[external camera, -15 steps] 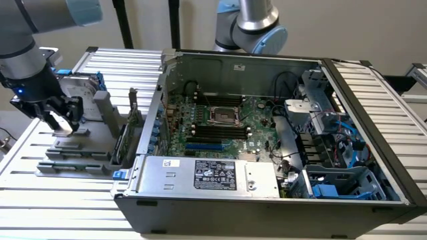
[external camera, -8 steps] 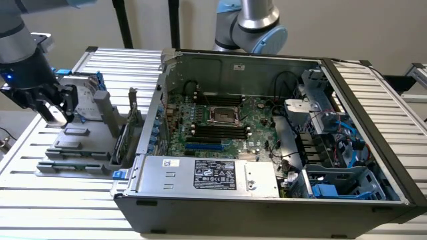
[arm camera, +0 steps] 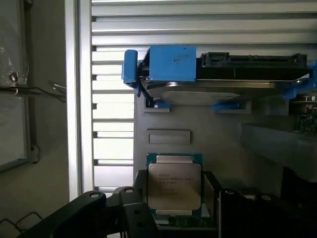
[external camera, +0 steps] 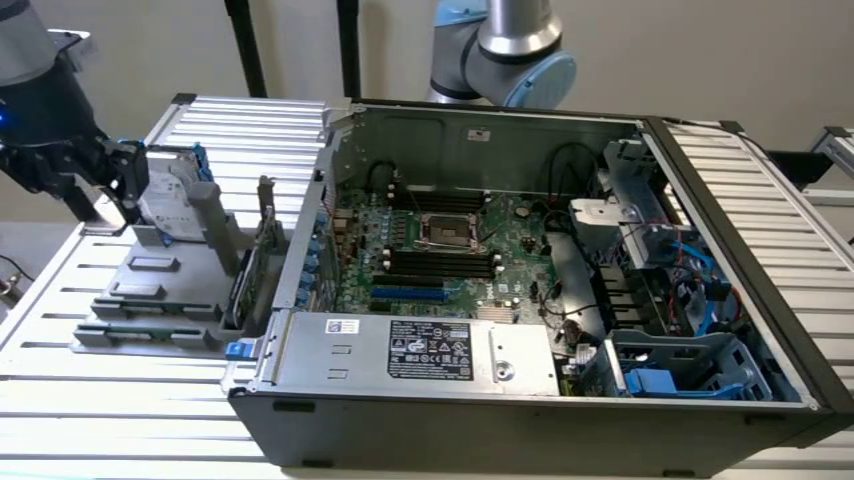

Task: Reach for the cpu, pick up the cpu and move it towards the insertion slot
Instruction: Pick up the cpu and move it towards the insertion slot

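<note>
Blue-railed hard drive (arm camera: 223, 79) near cpu (arm camera: 174, 186)

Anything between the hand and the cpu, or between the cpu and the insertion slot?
Nothing visible separates the hand and the cpu. Toward the insertion slot, in the exterior view, the upright hard drive and then the computer case's side wall stand in between.

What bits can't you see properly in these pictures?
Writing on the cpu: wrist view, too small to read.
Parts of the cpu's edges: wrist view, behind the claw.
Inside the insertion slot: exterior view, too small.
The hard drive: wrist view, cut off by the picture's edge.
</note>
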Action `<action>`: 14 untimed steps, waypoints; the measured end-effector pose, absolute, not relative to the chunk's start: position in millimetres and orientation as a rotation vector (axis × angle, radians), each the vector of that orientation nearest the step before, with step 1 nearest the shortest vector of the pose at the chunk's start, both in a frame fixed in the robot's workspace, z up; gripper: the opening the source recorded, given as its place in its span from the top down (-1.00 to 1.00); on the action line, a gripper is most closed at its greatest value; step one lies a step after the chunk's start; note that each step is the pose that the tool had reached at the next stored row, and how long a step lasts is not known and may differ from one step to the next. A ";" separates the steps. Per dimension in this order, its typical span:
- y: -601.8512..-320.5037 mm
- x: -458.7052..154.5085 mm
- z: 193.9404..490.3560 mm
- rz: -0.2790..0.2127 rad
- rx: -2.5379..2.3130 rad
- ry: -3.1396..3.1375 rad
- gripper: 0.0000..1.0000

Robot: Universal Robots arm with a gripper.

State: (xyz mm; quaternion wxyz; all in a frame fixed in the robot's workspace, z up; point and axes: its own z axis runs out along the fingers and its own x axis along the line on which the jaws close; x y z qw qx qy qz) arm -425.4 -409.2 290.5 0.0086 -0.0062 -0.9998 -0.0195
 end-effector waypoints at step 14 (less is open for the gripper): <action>-409.4 -366.9 351.0 -0.084 -0.015 -3.114 -0.08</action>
